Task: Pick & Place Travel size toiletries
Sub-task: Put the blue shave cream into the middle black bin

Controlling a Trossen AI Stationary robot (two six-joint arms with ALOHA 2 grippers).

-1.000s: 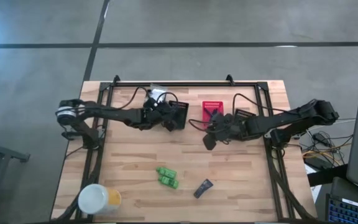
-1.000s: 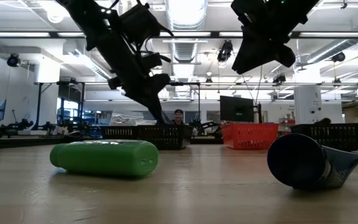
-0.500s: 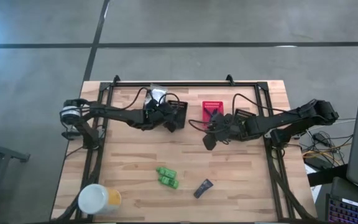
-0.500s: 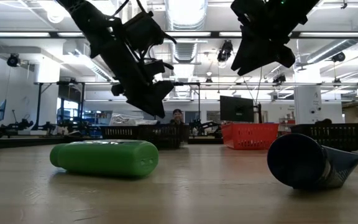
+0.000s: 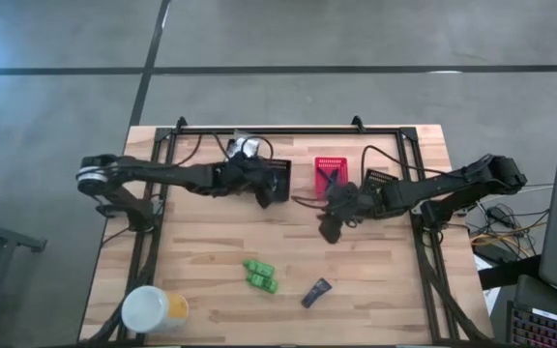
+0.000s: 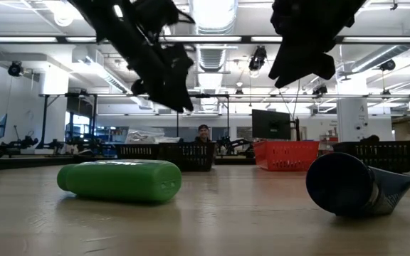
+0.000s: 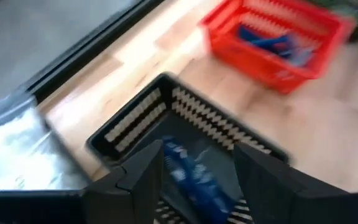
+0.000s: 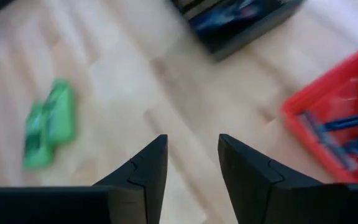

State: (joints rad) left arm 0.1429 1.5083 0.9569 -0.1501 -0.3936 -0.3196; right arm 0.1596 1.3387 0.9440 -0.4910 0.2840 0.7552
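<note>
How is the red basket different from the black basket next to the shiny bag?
Colour: the red basket is bright red, while the black basket is dark. Contents: the red basket holds thin blue-handled razors; the black basket holds a flat dark blue sachet. Neighbours: the left end effector hovers open over the black basket, whereas none is over the red basket. Both are small, slotted, and sit at the table's far side.
</note>
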